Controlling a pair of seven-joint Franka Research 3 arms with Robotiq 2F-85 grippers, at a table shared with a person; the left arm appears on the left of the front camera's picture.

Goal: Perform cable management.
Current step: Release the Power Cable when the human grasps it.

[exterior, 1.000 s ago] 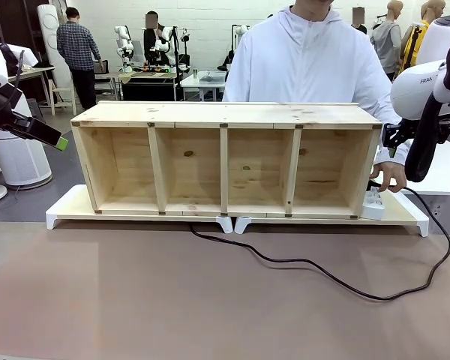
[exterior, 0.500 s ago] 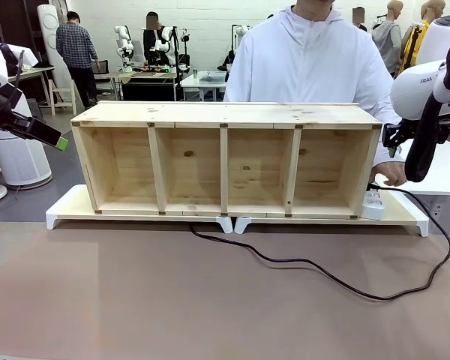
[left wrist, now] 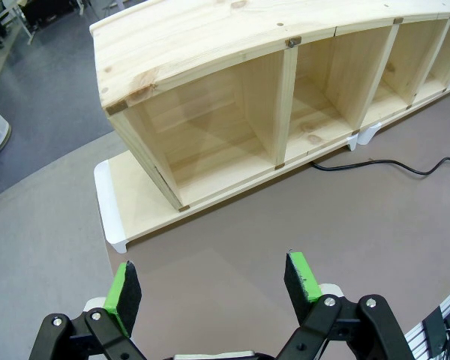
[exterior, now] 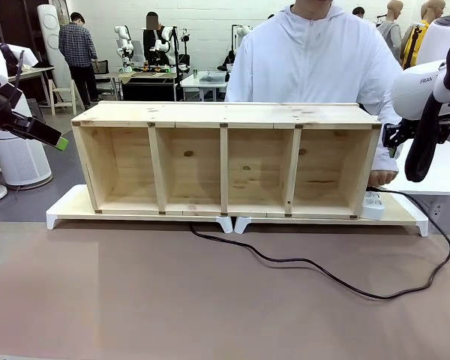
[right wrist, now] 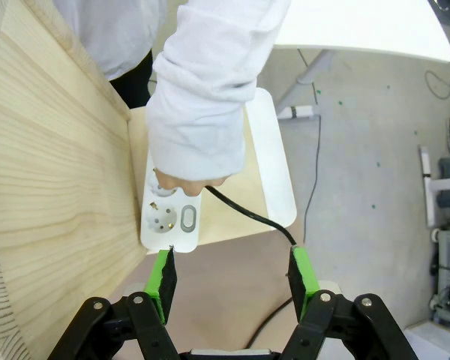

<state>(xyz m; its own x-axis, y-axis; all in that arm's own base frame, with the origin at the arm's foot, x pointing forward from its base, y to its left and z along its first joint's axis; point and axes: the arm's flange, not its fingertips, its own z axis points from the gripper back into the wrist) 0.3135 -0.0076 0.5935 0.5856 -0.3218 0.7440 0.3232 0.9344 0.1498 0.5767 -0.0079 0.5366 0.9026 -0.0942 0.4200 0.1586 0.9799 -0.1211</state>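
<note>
Robotics lab / data-collection hall. Far bkgd: other work tables (exterior: 154, 75) w/ equipment on top, people (exterior: 78, 52) standing among them, white walls, grey floor (left wrist: 45, 97). Loose wires (right wrist: 441, 79) on the floor at right. Near: wooden shelf unit (exterior: 225, 157) w/ 4 open bays on white risers (exterior: 67, 210), set on a brown table (exterior: 172, 300) as a test rig.

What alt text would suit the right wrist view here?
A person's hand in a white sleeve rests on the white power strip beside the pale wooden shelf unit, where the thin black cable leads away. Below, the right end effector hangs open, green pads apart.
</note>
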